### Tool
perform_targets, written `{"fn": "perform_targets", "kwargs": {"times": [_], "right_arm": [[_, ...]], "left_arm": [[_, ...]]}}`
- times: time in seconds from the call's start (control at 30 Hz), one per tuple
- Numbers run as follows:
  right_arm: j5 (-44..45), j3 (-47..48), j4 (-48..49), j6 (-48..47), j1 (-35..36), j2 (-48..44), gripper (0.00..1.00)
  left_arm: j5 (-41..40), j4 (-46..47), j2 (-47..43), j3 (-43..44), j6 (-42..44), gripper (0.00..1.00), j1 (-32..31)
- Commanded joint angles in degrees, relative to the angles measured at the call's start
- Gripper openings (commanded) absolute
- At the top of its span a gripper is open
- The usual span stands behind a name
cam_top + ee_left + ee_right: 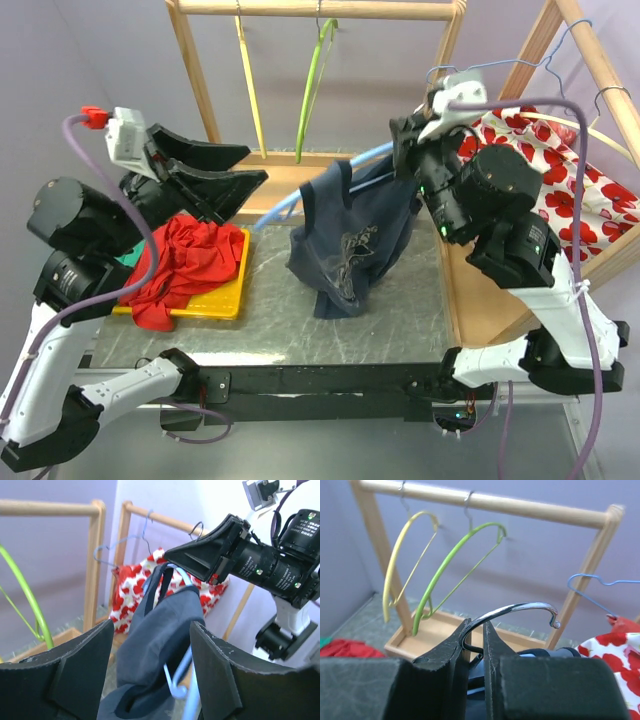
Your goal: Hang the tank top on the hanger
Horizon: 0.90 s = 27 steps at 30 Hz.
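The navy tank top (pixel 350 240) hangs draped over the light blue hanger (pixel 283 208), its hem hanging above the table. One hanger arm sticks out to the left of the cloth. My right gripper (pixel 405 150) is shut on the hanger's metal hook (pixel 520 610) and holds it up; the right wrist view shows the jaws (pixel 476 625) pinching the hook's base. My left gripper (pixel 250 165) is open and empty, to the left of the garment. In the left wrist view the tank top (pixel 160 640) and hanger arm (pixel 181 672) show beyond its spread fingers (pixel 75 670).
A red garment (pixel 185 262) lies on a yellow tray (pixel 236 290) at the left. A yellow hanger (pixel 250 90) and a lime green hanger (pixel 312 85) hang on the back wooden rack (pixel 320 9). A red-flowered garment (pixel 565 175) hangs on the right rack.
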Motion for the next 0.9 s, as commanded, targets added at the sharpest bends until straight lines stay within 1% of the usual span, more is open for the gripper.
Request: {"fn": "perform_targets", "kwargs": {"times": [0.0,0.07,0.1,0.2,0.33,0.47,0.63,0.7,0.87], "right_arm": [[-7.1,-9.1,-2.6,0.6,1.0,-2.2,0.0],[-7.3,-15.1,-1.2,0.7,0.9,-3.6,0.0],[-7.4,-16.4,-0.9,1.1,1.0,-4.3,0.0],[-7.5,-19.5,-2.0,2.2,0.9,-4.7,0.0],[-6.4,-23.8,-1.6,3.0,0.9,-5.3,0.0],[-5.1,-28.2,-0.6,3.3,0.9,-5.3,0.0],[-4.6,-29.8,0.6,3.6,0.9,-5.2,0.0],[-4.3,-30.2,0.7,3.8,0.9,-4.7,0.0],[-4.0,-31.7,1.3,4.1,1.0,-3.8,0.0]], "left_arm": [[5.1,-4.4,0.3,0.7,3.1,0.67,0.1],[6.1,-7.0,-0.5,-0.4,5.9,0.66,0.1],[7.5,-10.6,-0.4,-0.6,6.8,0.66,0.1],[10.0,-16.1,-0.3,-2.4,9.0,0.63,0.1],[13.5,-18.1,-1.8,-9.0,10.3,0.62,0.1],[16.0,-19.9,-2.2,-13.1,11.6,0.63,0.1],[15.6,-22.3,-1.5,-16.3,13.3,0.62,-1.9],[13.9,-22.2,-1.4,-16.9,13.1,0.63,-3.0],[9.0,-22.5,1.2,-18.5,13.0,0.6,-8.8]]}}
